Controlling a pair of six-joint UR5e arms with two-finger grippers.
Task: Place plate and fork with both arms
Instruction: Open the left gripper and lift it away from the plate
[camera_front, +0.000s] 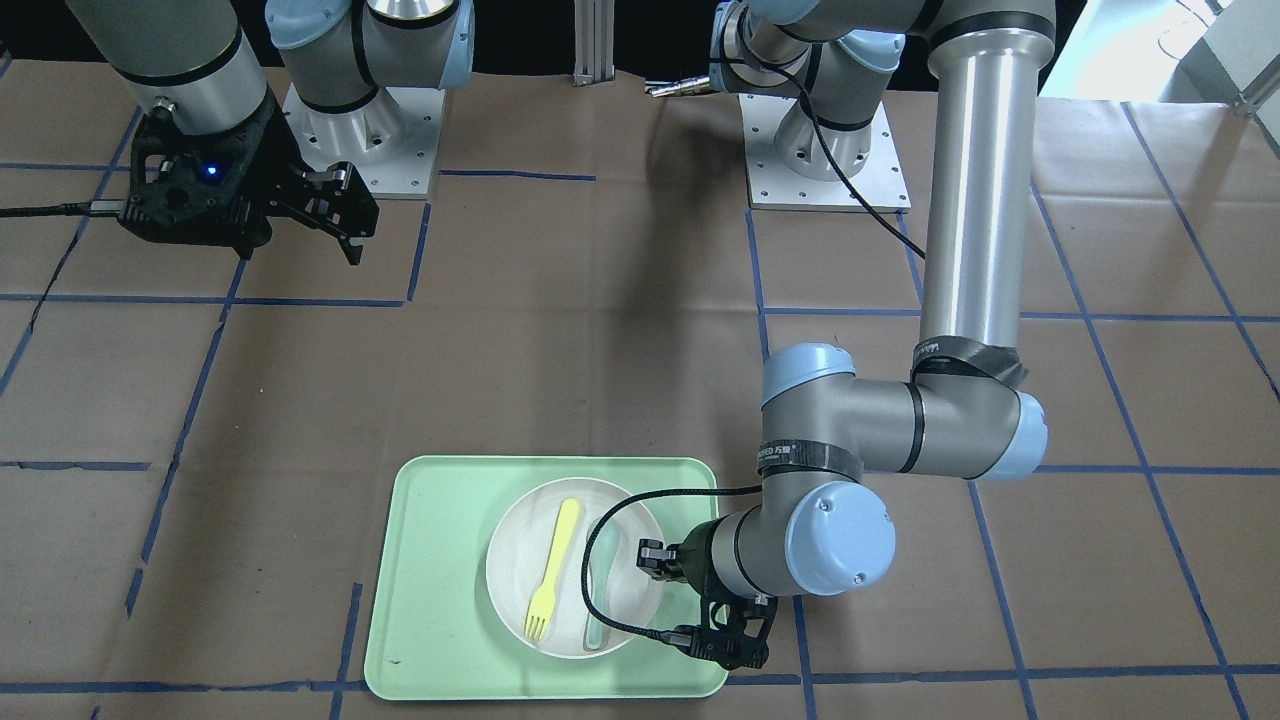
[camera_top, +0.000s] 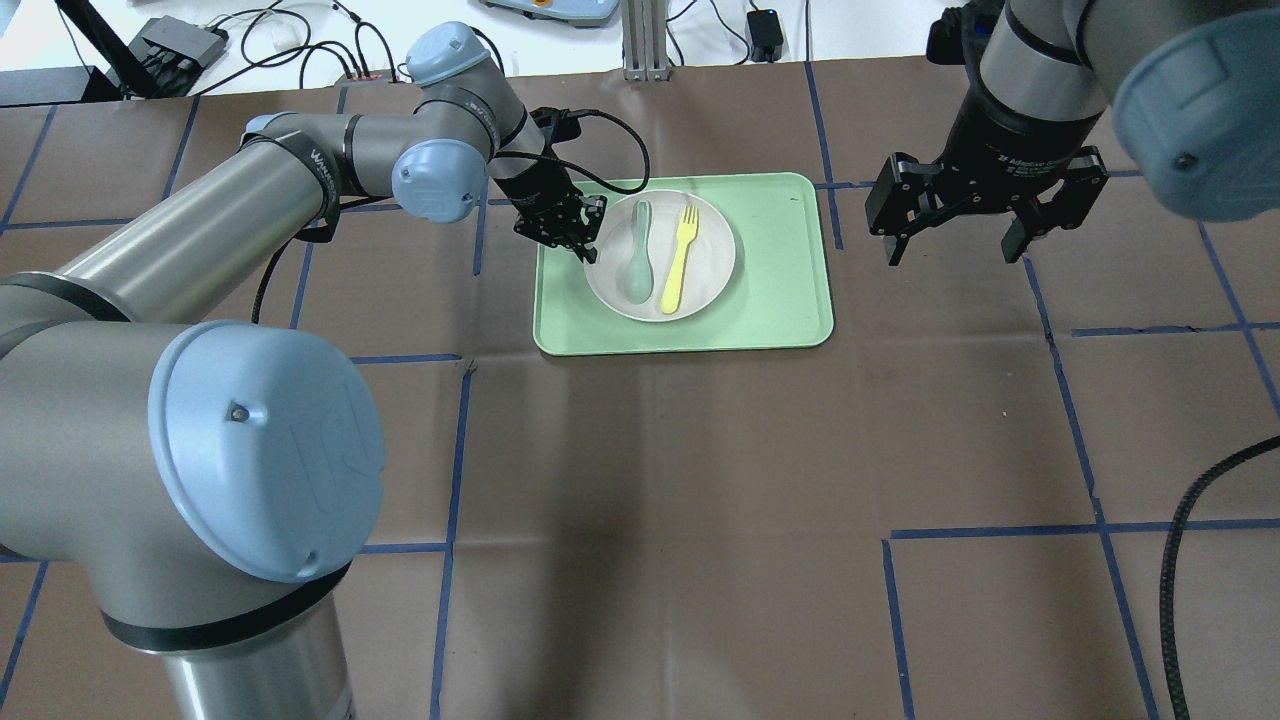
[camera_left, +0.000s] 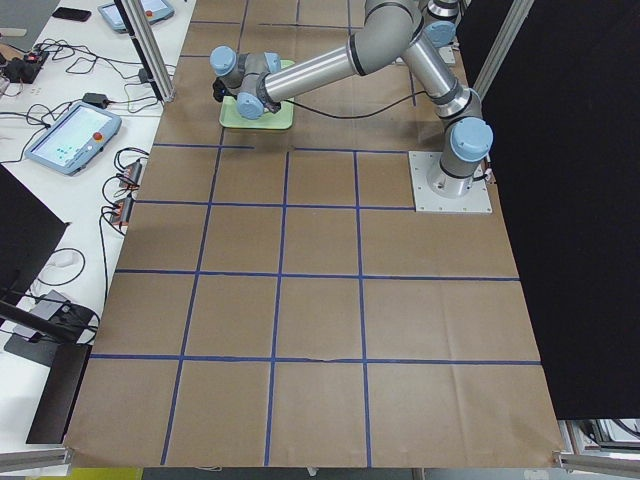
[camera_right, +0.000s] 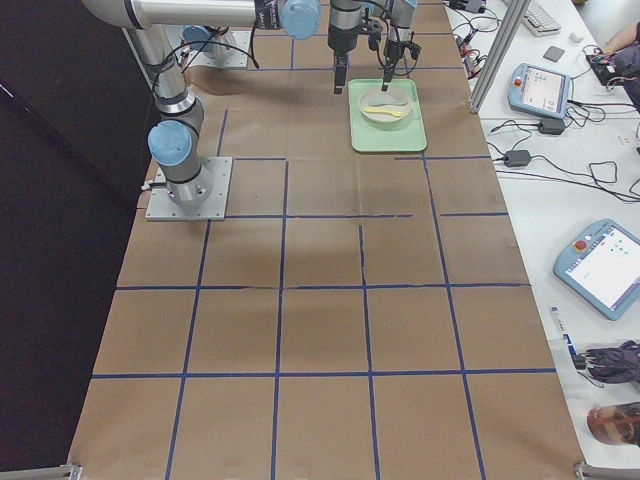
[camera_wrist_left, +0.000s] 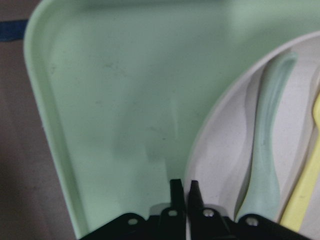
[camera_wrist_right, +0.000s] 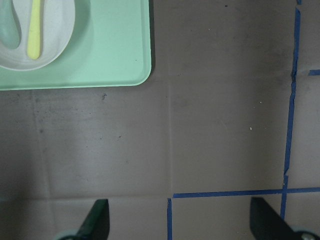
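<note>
The off-white plate (camera_top: 702, 278) lies on the mint-green tray (camera_top: 780, 285). The pale-yellow fork (camera_top: 678, 260) lies in it, beside a grey-green spoon (camera_top: 638, 262). My left gripper (camera_top: 588, 248) is down at the plate's left rim. In the left wrist view its jaws (camera_wrist_left: 184, 190) are pinched on that rim, one finger inside the plate (camera_wrist_left: 220, 165) and one on the tray side. My right gripper (camera_top: 950, 245) is open and empty. It hovers above the bare table to the right of the tray. Its wrist view shows the fork (camera_wrist_right: 34, 30) and plate (camera_wrist_right: 57, 47) at top left.
The tray (camera_front: 440, 580) sits near the table's far edge from the robot. Brown paper with blue tape lines covers the table (camera_top: 700, 480). The left arm's black cable (camera_front: 600, 560) loops over the plate. The arm bases (camera_front: 825, 150) stand at the robot's side.
</note>
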